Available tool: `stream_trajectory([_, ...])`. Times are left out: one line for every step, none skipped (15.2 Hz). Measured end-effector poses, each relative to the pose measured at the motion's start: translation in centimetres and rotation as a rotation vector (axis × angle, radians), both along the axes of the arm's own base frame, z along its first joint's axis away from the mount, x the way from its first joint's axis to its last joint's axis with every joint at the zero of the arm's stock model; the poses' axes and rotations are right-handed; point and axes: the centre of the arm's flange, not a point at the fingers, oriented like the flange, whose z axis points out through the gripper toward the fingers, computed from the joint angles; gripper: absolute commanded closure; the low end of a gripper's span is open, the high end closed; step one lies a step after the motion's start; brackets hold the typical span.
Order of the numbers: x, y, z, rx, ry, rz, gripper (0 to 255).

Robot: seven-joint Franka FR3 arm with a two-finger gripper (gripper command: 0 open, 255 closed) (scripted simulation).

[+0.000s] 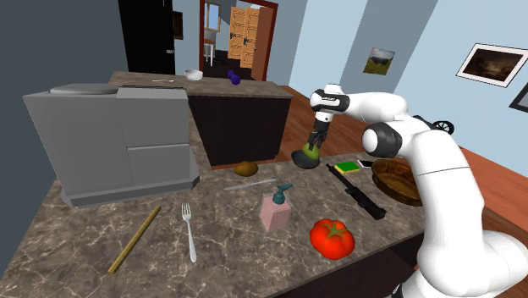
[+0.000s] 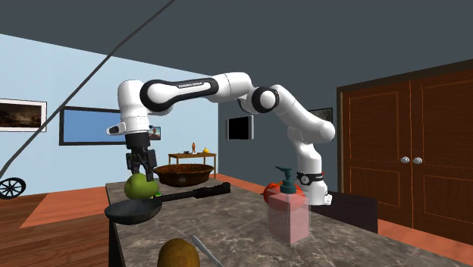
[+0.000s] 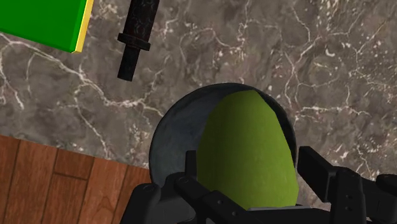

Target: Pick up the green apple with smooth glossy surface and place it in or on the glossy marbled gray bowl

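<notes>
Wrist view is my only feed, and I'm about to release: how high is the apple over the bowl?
Observer: From the side, the green apple hangs low, its underside about level with the rim of the gray bowl. I cannot tell whether they touch.
Operator: Is the end effector upright?
Observer: Yes, the end effector points straight down and clasps the apple near its top.
Operator: Anything tall nearby?
Observer: A pink soap dispenser stands apart from the bowl, toward the shoulder view's lower left.
</notes>
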Motion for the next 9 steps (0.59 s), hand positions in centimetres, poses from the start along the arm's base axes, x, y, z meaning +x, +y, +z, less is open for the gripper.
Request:
stream_trajectory([-0.02,0.00,-0.31,0.000,0.000,0.000,255])
stream_trajectory([0.00,0.01,-0.43,0.000,0.000,0.000,255])
stream_trajectory([0.01,0.02,-0.49,0.000,0.000,0.000,255])
stream_trajectory([0.02,0.03,-0.52,0.000,0.000,0.000,255])
stream_trajectory([0.02,0.03,-0.53,0.000,0.000,0.000,255])
stream_trajectory([0.02,0.04,-0.54,0.000,0.000,0.000,255])
stream_trajectory([0.02,0.04,-0.54,0.000,0.000,0.000,255])
stream_trajectory([0.02,0.04,-0.55,0.000,0.000,0.000,0])
stream_trajectory([0.02,0.04,-0.54,0.000,0.000,0.000,0])
